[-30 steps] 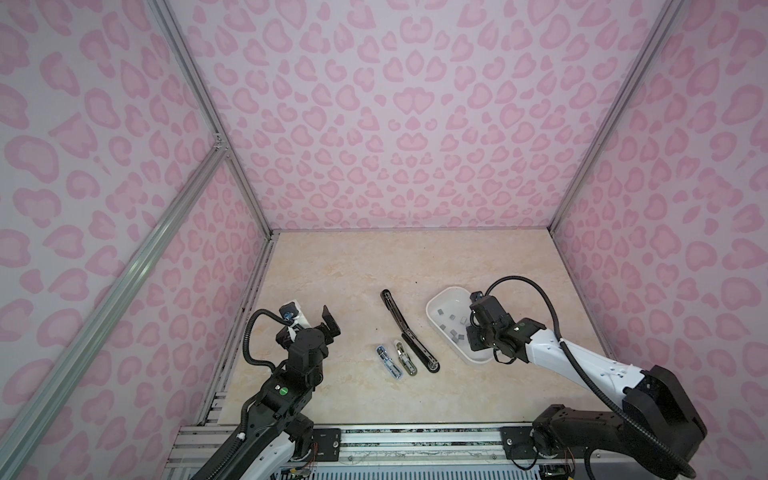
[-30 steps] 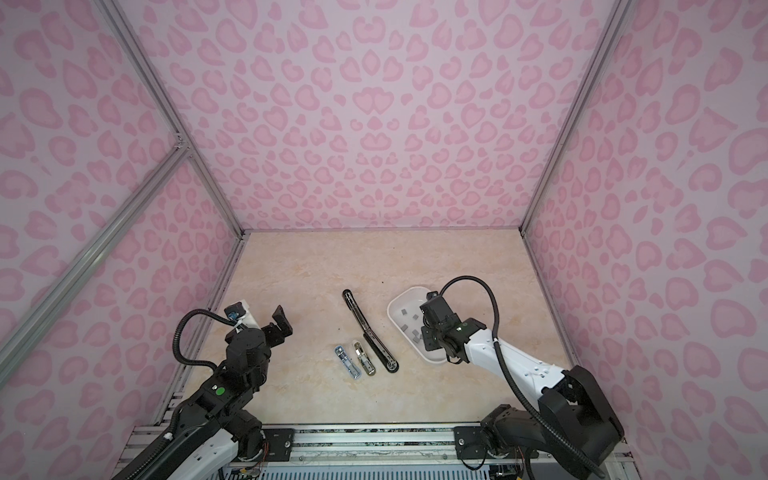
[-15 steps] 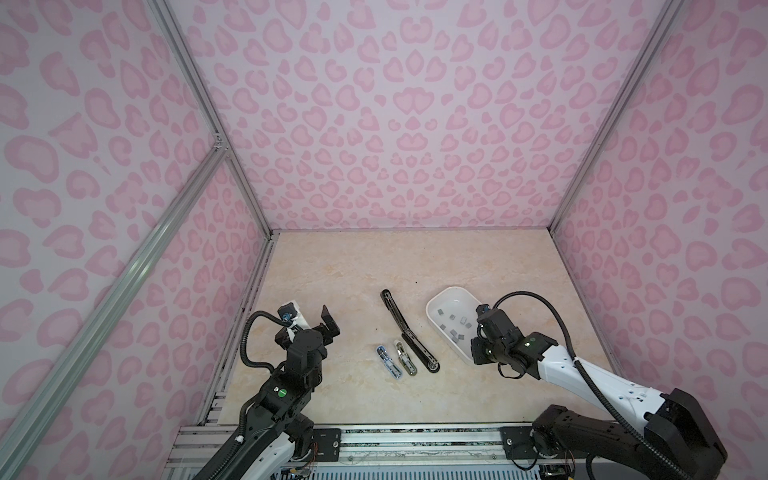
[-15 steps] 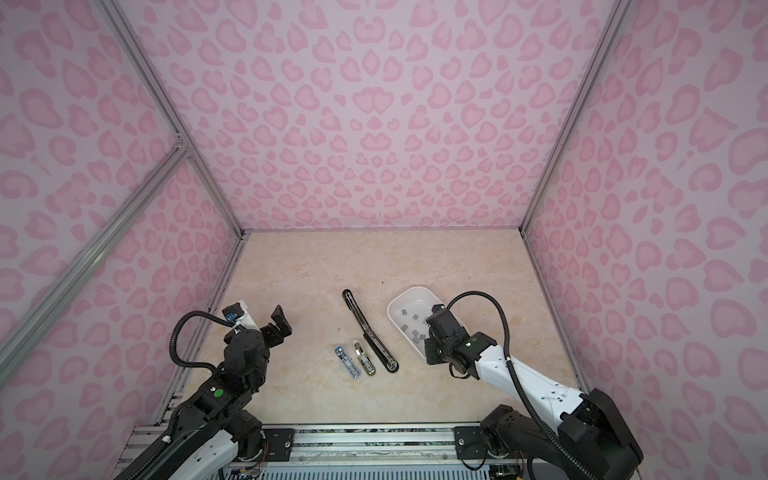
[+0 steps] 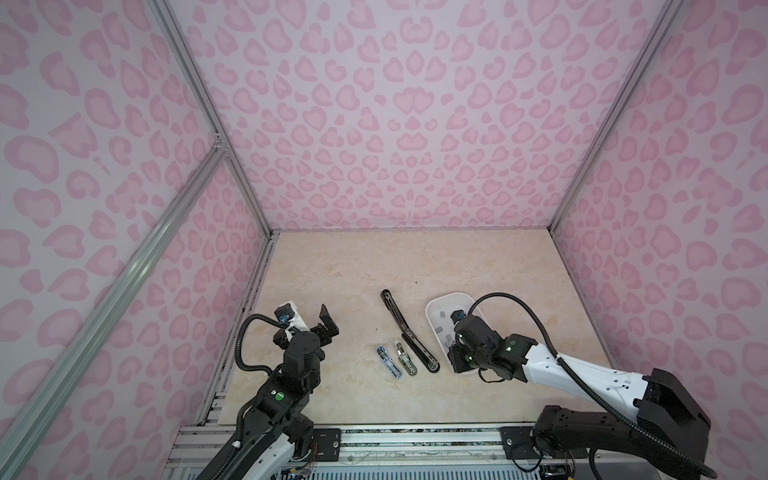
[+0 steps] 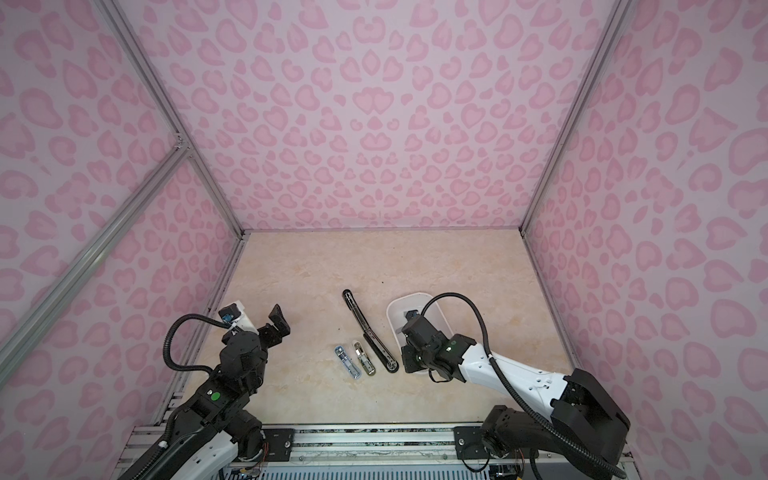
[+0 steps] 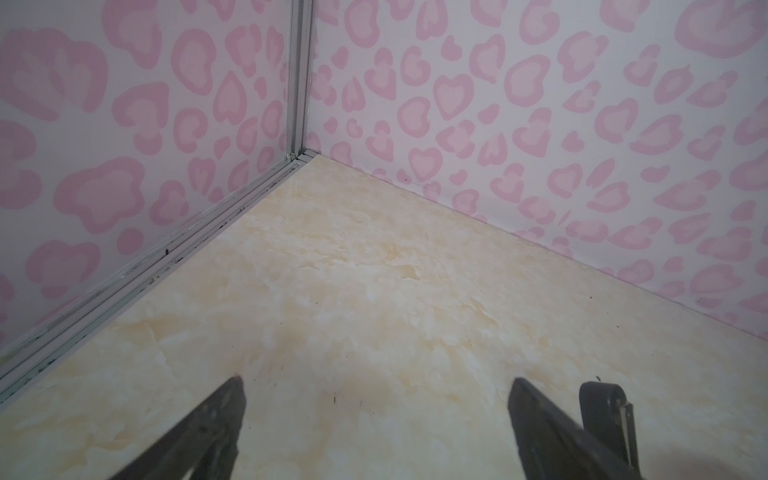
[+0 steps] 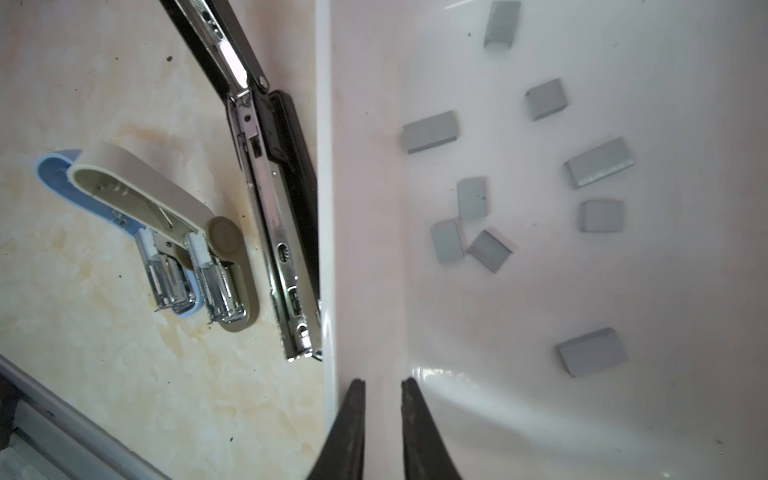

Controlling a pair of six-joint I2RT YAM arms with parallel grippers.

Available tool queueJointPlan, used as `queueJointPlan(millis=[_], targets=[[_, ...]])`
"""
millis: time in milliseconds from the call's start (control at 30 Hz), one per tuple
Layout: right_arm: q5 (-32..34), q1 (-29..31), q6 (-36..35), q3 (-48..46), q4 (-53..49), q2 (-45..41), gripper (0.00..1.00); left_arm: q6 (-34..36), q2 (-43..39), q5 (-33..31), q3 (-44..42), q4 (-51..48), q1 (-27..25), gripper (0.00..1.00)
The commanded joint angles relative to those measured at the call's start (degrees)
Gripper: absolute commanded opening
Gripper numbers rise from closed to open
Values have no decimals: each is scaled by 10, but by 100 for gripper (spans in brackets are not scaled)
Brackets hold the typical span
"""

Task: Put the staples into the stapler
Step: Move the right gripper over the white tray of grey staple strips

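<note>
Main change vs a second ago: right gripper (image 5: 456,358) pulled down-frame, from over the middle of the white oval plastic tray (image 5: 451,294) to its lower end, right of centre in both top views. On it, fingers (image 8: 349,428) nearly together, just a slim gap with only tray wall visible through it, tips hanging just inside the rim. No change for the left gripper (image 5: 309,324): same spot at lower left, hovering over the cream marble-look tabletop (image 5: 478,266), fingers (image 7: 216,419) wide apart, holding nothing.

Tray shifted slightly down-frame and turned a little; staplers unmoved. Loose on the tray floor: small flat grey metal staples (image 8: 430,131), nine countable in the right wrist view. Just left of the tray, almost against its rim: long black-and-chrome stapler (image 5: 409,332) folded open flat, running diagonally from upper left to lower right. Left of its lower end, side by side: small beige stapler (image 5: 405,360) and small blue stapler (image 5: 388,362), both flipped open, chrome channels showing.

Surface next: pale and smooth, a few dark specks. Around it, pale walls (image 5: 395,124) covered in pink heart-ish blotches on three sides, silver aluminium frame posts (image 5: 219,142) in the corners, and a metal rail (image 5: 415,434) along the bottom edge of both top views.
</note>
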Motion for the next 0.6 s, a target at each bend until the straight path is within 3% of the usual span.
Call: queueJointPlan(millis=[0, 233, 433, 567], targets=[[-6, 9, 7, 3, 37, 11, 19, 3, 0, 1, 7, 1, 1, 99], [62, -10, -33, 34, 17, 45, 26, 1, 9, 0, -7, 17, 1, 99], [93, -60, -24, -9, 81, 12, 32, 1, 16, -8, 5, 1, 1, 99], [157, -68, -53, 6, 88, 22, 37, 5, 11, -4, -4, 10, 1, 100]])
